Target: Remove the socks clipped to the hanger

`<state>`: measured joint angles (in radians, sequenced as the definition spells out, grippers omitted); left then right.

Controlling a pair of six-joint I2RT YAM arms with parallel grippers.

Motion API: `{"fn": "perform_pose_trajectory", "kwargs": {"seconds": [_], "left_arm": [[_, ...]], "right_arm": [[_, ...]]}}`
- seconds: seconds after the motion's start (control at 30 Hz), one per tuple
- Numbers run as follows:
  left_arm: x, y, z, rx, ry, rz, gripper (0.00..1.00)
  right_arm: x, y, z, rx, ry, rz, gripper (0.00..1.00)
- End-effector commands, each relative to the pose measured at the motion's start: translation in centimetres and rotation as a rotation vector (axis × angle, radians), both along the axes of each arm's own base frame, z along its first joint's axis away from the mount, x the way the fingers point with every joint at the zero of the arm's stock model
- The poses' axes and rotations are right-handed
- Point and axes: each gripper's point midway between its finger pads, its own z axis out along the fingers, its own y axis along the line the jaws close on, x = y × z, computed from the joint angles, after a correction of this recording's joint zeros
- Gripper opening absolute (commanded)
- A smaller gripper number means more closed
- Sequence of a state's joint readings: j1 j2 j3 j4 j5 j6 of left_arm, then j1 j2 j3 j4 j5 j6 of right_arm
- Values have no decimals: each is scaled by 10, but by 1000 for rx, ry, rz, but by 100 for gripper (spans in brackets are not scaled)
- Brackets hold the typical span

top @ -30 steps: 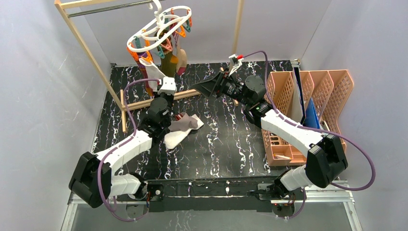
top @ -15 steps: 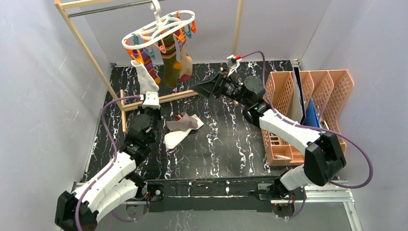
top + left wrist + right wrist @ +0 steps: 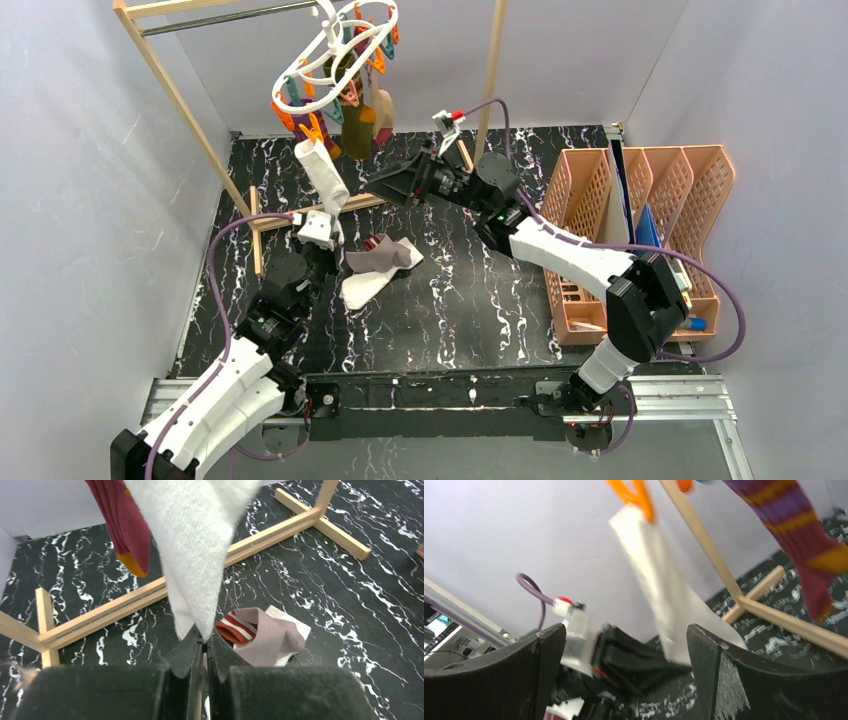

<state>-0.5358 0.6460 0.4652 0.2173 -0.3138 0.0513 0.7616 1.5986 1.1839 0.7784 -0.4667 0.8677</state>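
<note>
The white hanger [image 3: 340, 45] hangs tilted from the rack's rod, with striped socks [image 3: 358, 118] clipped under it. A white sock [image 3: 324, 170] stretches taut from an orange peg [image 3: 311, 130] down to my left gripper [image 3: 332, 215], which is shut on its tip. In the left wrist view the white sock [image 3: 200, 555] runs into my left gripper [image 3: 204, 639], and a maroon sock [image 3: 122, 525] hangs beside it. My right gripper [image 3: 385, 183] stands open just right of the taut sock. In the right wrist view the white sock [image 3: 664, 585] passes between the wide fingers of my right gripper [image 3: 624, 630], untouched.
Two loose socks, one tan and red striped [image 3: 385, 255] and one white [image 3: 362, 287], lie on the black marbled table [image 3: 470, 310]. The wooden rack's base bar [image 3: 285, 218] and posts [image 3: 175, 85] stand around the hanger. Peach mesh bins [image 3: 640, 190] line the right edge.
My left arm drew back toward the near left with the white sock's tip, pulling it taut and tilting the hanger. My right arm swung left toward the sock.
</note>
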Motion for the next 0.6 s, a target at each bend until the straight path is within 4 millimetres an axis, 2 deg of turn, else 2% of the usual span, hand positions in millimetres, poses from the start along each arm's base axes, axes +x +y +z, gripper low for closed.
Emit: {"fn": "perform_pose_trajectory", "kwargs": {"seconds": [0.0, 0.07, 0.1, 0.33, 0.57], "left_arm": [[-6, -10, -18, -4, 59, -58, 0], [-5, -11, -20, 2, 68, -64, 0], [-5, -12, -22, 4, 73, -67, 0], [-5, -14, -26, -5, 74, -73, 0], [-6, -14, -24, -14, 68, -75, 0]], "right_arm": [[-22, 23, 70, 27, -183, -57, 97], [-17, 33, 73, -57, -194, -152, 94], [-17, 35, 84, -65, -224, -187, 94], [2, 32, 98, -134, -284, -333, 80], [15, 45, 99, -161, -299, -349, 80]]}}
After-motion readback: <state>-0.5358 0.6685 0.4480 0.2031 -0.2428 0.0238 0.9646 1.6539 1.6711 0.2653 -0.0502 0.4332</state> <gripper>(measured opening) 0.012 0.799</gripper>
